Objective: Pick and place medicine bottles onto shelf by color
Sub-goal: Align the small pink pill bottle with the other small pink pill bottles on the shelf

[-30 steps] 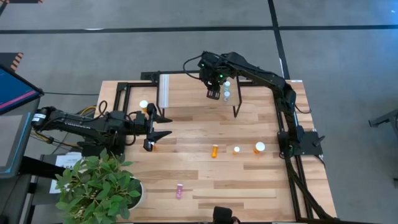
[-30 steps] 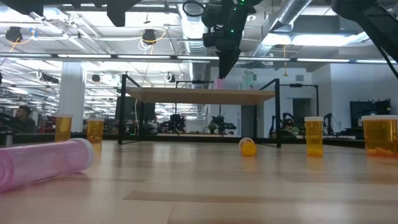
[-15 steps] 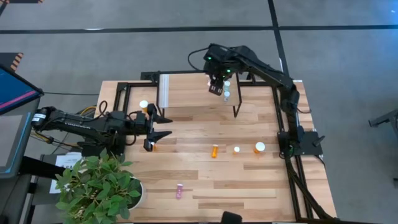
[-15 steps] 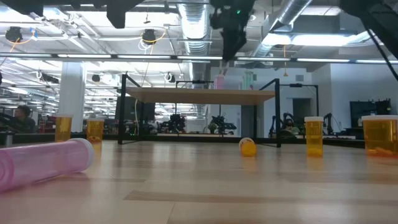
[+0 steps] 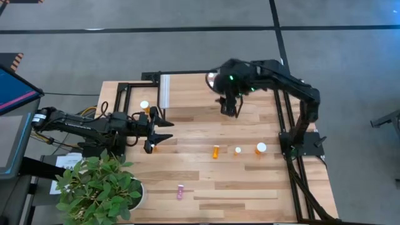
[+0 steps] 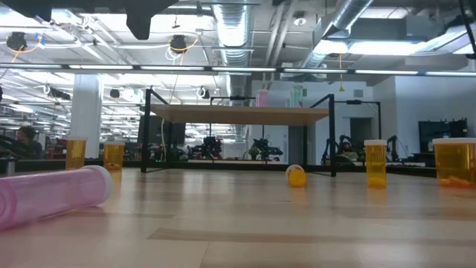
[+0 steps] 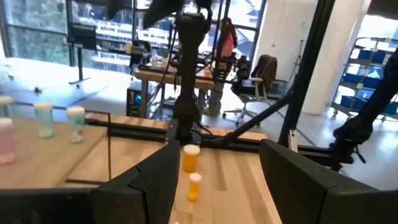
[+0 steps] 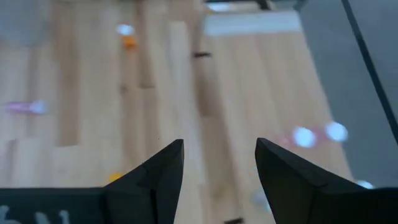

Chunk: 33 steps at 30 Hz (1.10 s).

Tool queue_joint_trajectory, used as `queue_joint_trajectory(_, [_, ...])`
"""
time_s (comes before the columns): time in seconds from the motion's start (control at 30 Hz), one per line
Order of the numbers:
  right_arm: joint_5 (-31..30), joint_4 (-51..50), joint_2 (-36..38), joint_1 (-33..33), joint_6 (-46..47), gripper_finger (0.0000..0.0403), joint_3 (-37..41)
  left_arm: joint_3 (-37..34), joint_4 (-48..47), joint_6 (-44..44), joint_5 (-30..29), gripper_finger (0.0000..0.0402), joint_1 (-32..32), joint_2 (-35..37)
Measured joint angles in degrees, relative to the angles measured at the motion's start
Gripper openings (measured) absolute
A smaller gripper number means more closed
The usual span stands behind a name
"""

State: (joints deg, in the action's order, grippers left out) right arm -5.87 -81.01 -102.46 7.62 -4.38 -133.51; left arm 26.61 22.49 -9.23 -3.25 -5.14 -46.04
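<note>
Orange bottles [image 5: 215, 150] wait on the table while the empty, open right gripper [image 5: 229, 107] must reach one next.

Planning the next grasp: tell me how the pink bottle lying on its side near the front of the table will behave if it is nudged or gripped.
The pink bottle lies on its round side, so a nudge would probably roll it. It looks clear and empty, so likely light, skidding easily on the smooth table. Its slick curved wall might slip unless gripped squarely.
</note>
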Motion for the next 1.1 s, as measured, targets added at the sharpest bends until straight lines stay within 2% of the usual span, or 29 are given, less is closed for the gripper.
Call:
queue_joint_trajectory(0.2, [-0.5,0.9,0.1,-8.3,2.1,0.0217,0.3,0.0,-1.0,-1.7,-0.1,0.021,-1.8,0.0])
queue_joint_trajectory(0.3, [-1.9,5.3,1.2,-11.5,2.6,0.0217,5.7,0.0,-1.2,-2.1,-0.8,0.021,-3.4,0.0])
queue_joint_trajectory(0.4, [-1.9,12.3,4.9,-13.8,2.8,0.0217,17.3,0.0,-1.4,-2.1,-2.4,0.021,-5.3,0.0])
queue_joint_trajectory(0.47, [-1.9,19.2,10.1,-14.8,4.3,0.0217,28.2,0.0,-1.8,-2.1,-4.0,0.021,-6.5,0.0])
queue_joint_trajectory(0.63, [-2.0,44.3,25.2,-16.7,10.5,0.0217,58.8,0.0,-2.4,-2.0,-8.0,0.021,-8.3,-0.1])
queue_joint_trajectory(0.77, [-4.0,65.1,34.5,-20.9,15.6,0.0217,78.5,0.0,-4.6,-2.2,-16.7,0.021,-8.5,-1.3])
queue_joint_trajectory(0.83, [-6.8,72.9,36.6,-23.4,16.4,0.0217,85.2,0.0,-5.3,-4.1,-19.5,0.021,-8.3,-2.5])
queue_joint_trajectory(0.9, [-9.7,77.8,37.7,-25.7,16.5,0.0217,89.4,0.0,-5.1,-7.4,-18.6,0.021,-7.9,-4.0])
queue_joint_trajectory(1.0, [-13.6,81.1,38.2,-29.0,16.6,0.0217,91.8,2.1,-8.8,-14.3,-18.3,0.0207,-7.7,-7.3])
queue_joint_trajectory(1.1, [-17.2,82.4,37.5,-31.8,16.4,0.0217,92.0,5.5,-17.4,-19.6,-16.8,0.0194,-8.2,-12.3])
